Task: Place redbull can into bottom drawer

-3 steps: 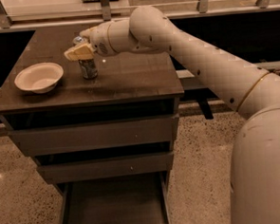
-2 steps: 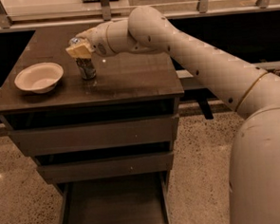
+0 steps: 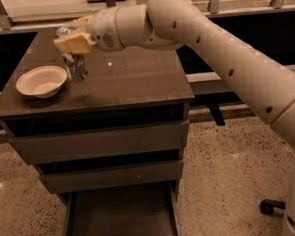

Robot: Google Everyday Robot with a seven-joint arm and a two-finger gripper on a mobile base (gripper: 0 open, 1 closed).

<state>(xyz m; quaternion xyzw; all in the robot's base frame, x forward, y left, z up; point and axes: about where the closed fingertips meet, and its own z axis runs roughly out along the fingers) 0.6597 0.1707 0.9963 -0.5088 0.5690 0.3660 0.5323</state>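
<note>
Our gripper [image 3: 73,43] sits at the top of the redbull can [image 3: 76,68], which is lifted just off the tabletop [image 3: 135,75] beside the bowl [image 3: 41,81]. It grips the can. The bottom drawer [image 3: 121,214] is open.

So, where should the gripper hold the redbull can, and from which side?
Probably across the slim sides of the redbull can near its top, from the side: it is upright, the gripper holds it there, and the white bowl sits close beside.

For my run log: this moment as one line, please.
gripper: holding redbull can | can: just off cabinet top | bottom drawer: open
</note>
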